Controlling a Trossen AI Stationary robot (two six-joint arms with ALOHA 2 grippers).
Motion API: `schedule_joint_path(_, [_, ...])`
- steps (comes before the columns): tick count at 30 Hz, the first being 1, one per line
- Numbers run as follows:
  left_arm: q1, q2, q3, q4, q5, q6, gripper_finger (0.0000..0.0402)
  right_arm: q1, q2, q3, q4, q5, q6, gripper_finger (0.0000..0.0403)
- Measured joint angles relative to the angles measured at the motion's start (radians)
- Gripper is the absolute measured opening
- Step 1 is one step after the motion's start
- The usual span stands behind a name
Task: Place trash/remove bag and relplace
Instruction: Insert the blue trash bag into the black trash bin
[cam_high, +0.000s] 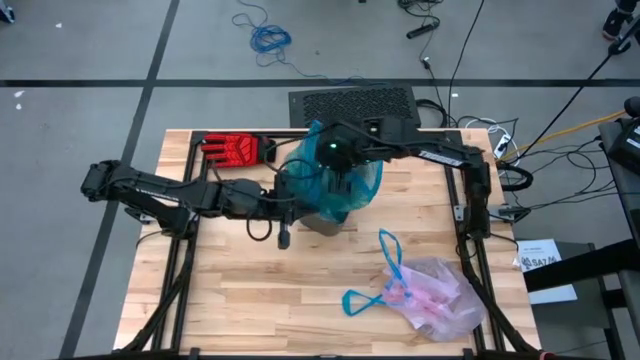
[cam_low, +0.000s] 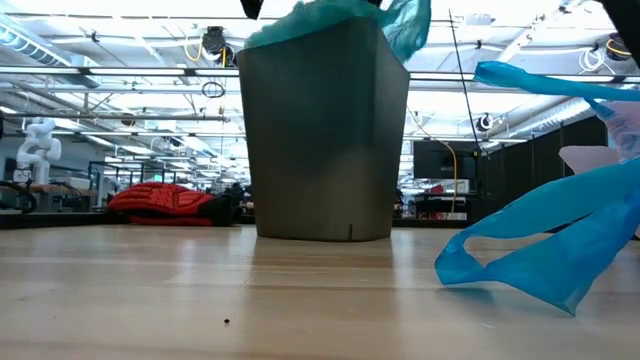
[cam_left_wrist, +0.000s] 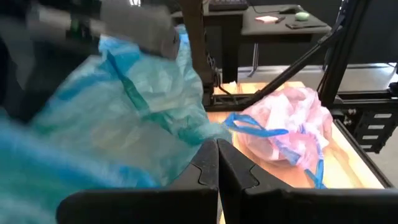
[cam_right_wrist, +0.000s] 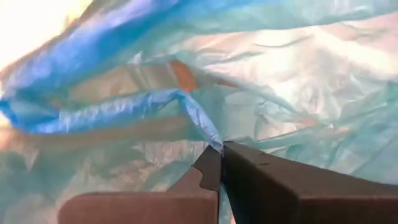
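Table (cam_high: 300, 290): teal bag (cam_high: 345, 175) hides bin; right hand (cam_right_wrist: 222, 151) pinching it, left hand (cam_left_wrist: 217, 163) clamped empty.

A: Bag (cam_high: 438, 298)?
B: Pale pink-white liner, translucent, lying slumped and bulging on the worktop at about 4 o'clock; pink contents show through the film.
A: Drawstrings?
B: Blue loops (cam_high: 372, 298) trail off its 9 o'clock side. Loose trash: none seen.

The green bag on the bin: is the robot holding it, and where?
Yes. The right end effector pinches the teal-green bag by a blue fold of its plastic, over the bin. The left end effector is shut beside the bag, apparently holding nothing.
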Motion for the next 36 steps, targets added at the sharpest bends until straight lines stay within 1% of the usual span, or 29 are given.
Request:
schedule_joint_path(6, [0.002, 0.006, 0.000, 0.033, 0.000, 0.011, 0.0000, 0.033, -0.034, 0.001, 0.075, 0.067, -0.029, 0.0000])
schedule_joint_path(10, [0.009, 0.041, 0.000, 0.039, 0.000, 0.012, 0.0000, 0.033, -0.029, 0.001, 0.080, 0.073, -0.038, 0.0000])
schedule_joint_path(14, [0.023, 0.096, 0.000, 0.044, 0.000, 0.007, 0.0000, 0.034, -0.024, 0.000, 0.112, 0.140, -0.056, 0.0000])
schedule_joint_path(16, [0.034, 0.124, 0.000, 0.047, -0.004, 0.003, 0.0000, 0.037, -0.029, 0.000, 0.128, 0.146, -0.059, 0.0000])
schedule_joint_path(23, [0.059, 0.162, 0.000, 0.077, -0.097, 0.001, 0.0000, 0.063, -0.032, 0.000, 0.113, 0.145, -0.062, 0.0000])
schedule_joint_path(26, [0.062, 0.163, 0.000, 0.077, -0.130, 0.002, 0.0000, 0.066, -0.032, 0.000, 0.106, 0.142, -0.054, 0.0000])
schedule_joint_path(29, [0.051, 0.144, 0.000, 0.065, -0.132, 0.002, 0.0000, 0.065, -0.032, 0.000, 0.068, 0.141, -0.020, 0.0000])
schedule_joint_path(36, [-0.043, 0.013, 0.000, 0.036, -0.125, 0.035, 0.0000, 0.080, -0.031, -0.054, 0.029, 0.142, 0.031, 0.0000])
